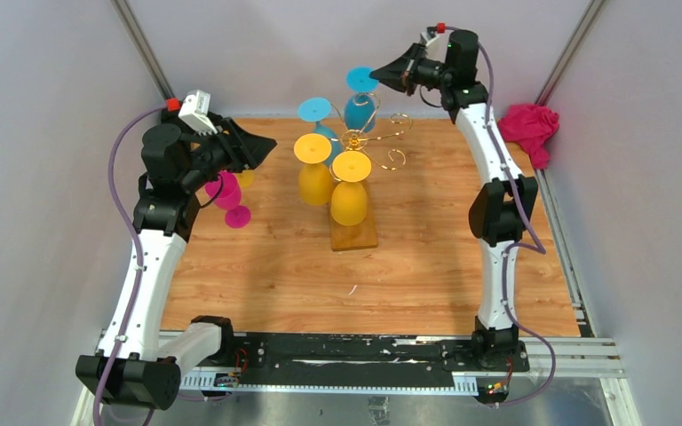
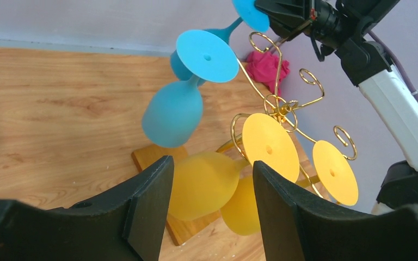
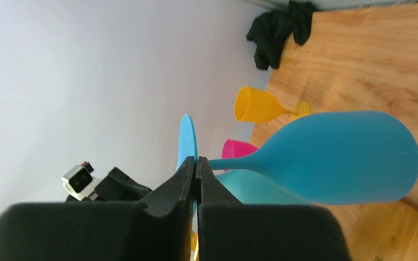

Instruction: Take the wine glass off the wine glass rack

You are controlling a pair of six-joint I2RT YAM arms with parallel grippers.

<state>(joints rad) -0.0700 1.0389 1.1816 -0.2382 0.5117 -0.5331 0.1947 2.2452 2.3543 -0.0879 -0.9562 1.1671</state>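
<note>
My right claw point(image 3: 198, 163) is clamped shut, fingers pinched on the rim of the blue wine glass's flat foot point(image 3: 188, 136), which shows edge-on just past my fingertips. I hold the glass upside down, foot uppermost, bowl hanging toward the wooden counter point(image 1: 275, 275). From above, that glass sits high at the back of the wine glass rack point(image 1: 391, 146), its bowl overlapping the rear gold wire arms. Whether the foot is hooked on the wire or free of it, I cannot tell. My left claw point(image 2: 212, 206) hangs open on the other side, both fingers spread with nothing between them, raised off the counter and pointed at the rack from the left. Through that gap I see two yellow glasses point(image 2: 207, 185) hanging bowl-down from the scrolled arms, and above them a second blue glass point(image 2: 174, 111), tilted, foot up. The rack's amber base point(image 1: 355, 235) rests near the middle of the counter. Beside my left arm a pink glass point(image 1: 228, 195) stands on the counter, with a third yellow glass point(image 3: 258, 104) close by it. A pink cloth point(image 1: 528, 129) is bunched at the back right edge, and a dark cloth point(image 3: 280, 30) lies against the wall at the counter's far edge.
</note>
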